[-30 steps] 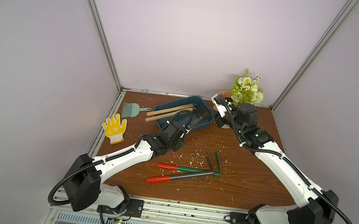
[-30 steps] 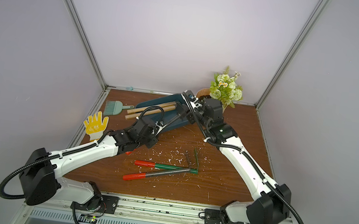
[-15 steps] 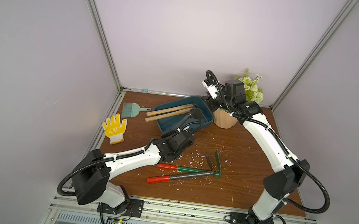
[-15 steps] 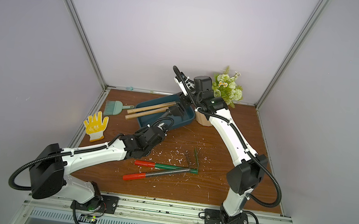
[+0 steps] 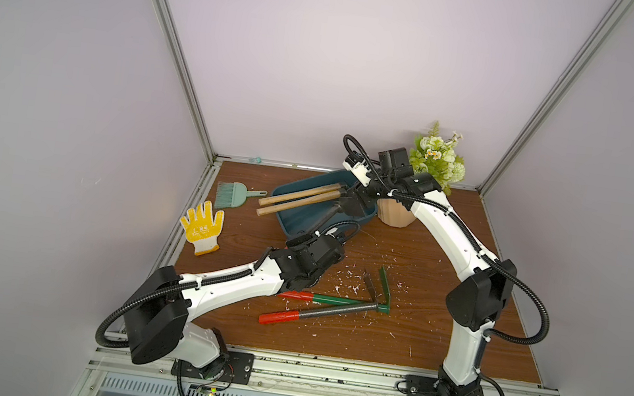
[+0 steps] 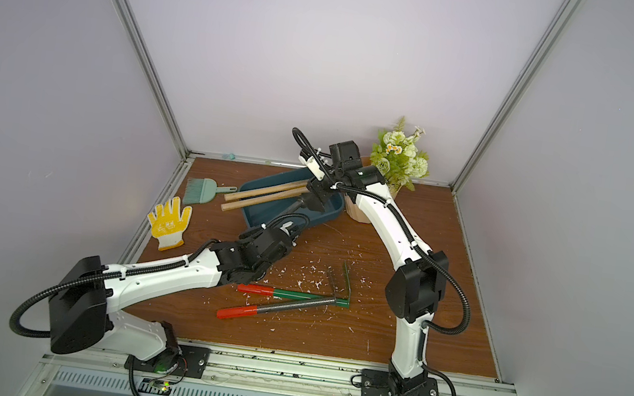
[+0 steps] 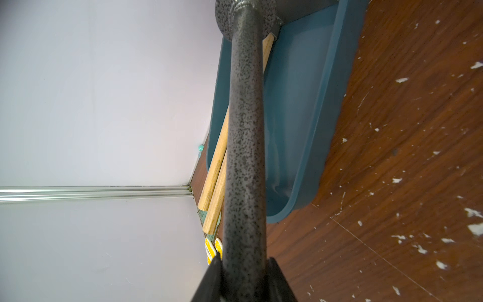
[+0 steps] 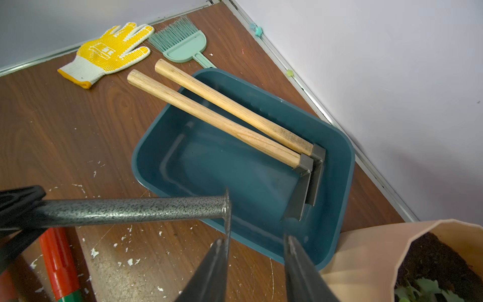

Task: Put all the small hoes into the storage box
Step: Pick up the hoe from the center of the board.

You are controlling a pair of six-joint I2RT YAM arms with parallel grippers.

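Observation:
The small hoe (image 5: 332,213) has a dark speckled metal shaft (image 7: 245,143) and slants up from my left gripper (image 7: 244,261), which is shut on that shaft. Its thin blade (image 8: 226,209) hangs over the near rim of the storage box (image 5: 300,215), a dark teal tray (image 8: 209,157) at the back of the table. My right gripper (image 8: 254,238) is open just behind the blade. One of its fingertips (image 8: 218,245) is beside the blade edge and the other stands well apart. In both top views the right gripper (image 6: 317,201) is over the box's right end.
Two wooden-handled tools (image 8: 230,123) lie in the box with their handles over the rim. A peach flowerpot (image 5: 394,215) stands right of the box. A yellow glove (image 5: 201,225) and green brush (image 5: 232,195) lie at the left. Two red-gripped tools (image 5: 316,313) lie on the littered table (image 5: 392,342).
My right arm has folded upward and its gripper has swung left to the hoe's blade at the box. The left arm has drawn back a little toward the front, still holding the hoe.

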